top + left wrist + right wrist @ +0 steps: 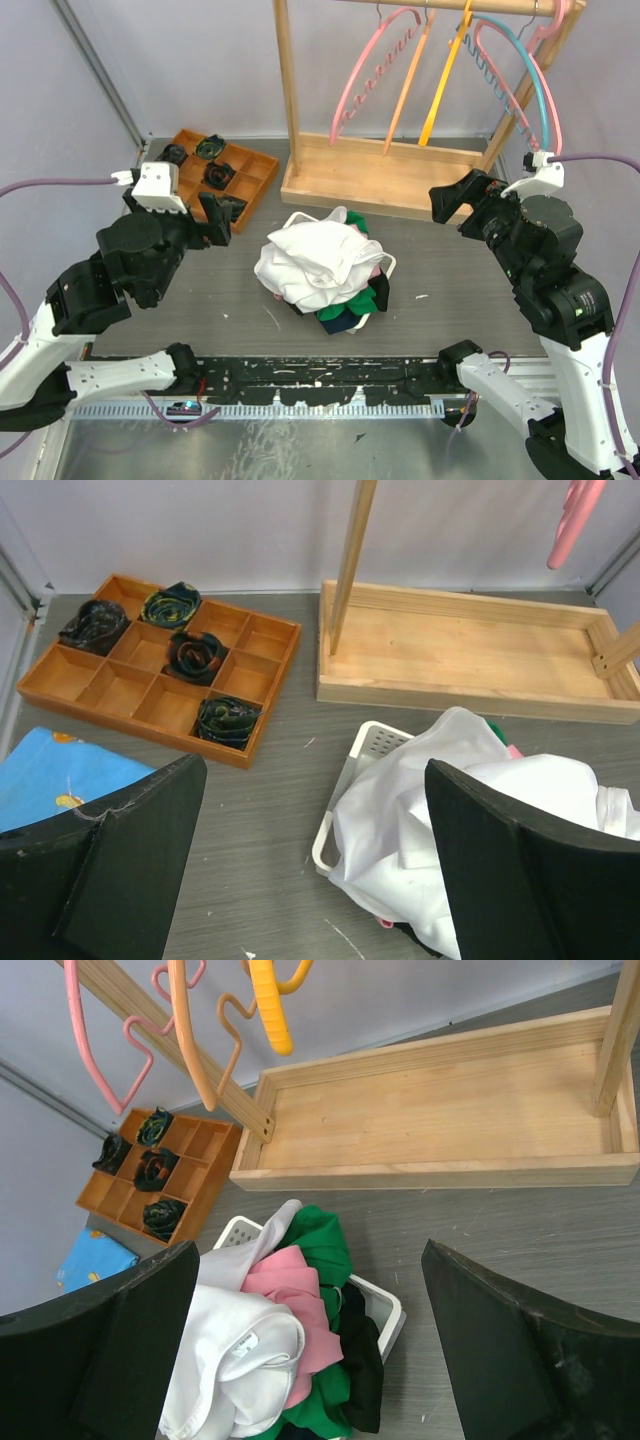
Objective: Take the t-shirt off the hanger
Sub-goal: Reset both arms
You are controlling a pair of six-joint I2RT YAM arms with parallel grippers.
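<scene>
We see a grey table (440, 290) with a wooden rack (290, 90) at its far side. Five hangers (355, 85) hang from the rack's rail: pink, orange, yellow, blue and pink. In front of the rack's base a white basket (375, 742) holds a heap of clothes. The white t-shirt (310, 260) lies crumpled on top of that heap, off the hangers, over pink (290, 1285), green (318, 1240) and black (362, 1360) garments. The left gripper (216, 220) hovers left of the basket and the right gripper (450, 210) right of it. Both have their fingers spread wide with nothing between them, and both stand apart from the heap. A wooden tray (255, 175) sits at the far left, with four dark rolls (195, 652), each in its own compartment. A blue cloth (60, 770) lies just beside its near edge
</scene>
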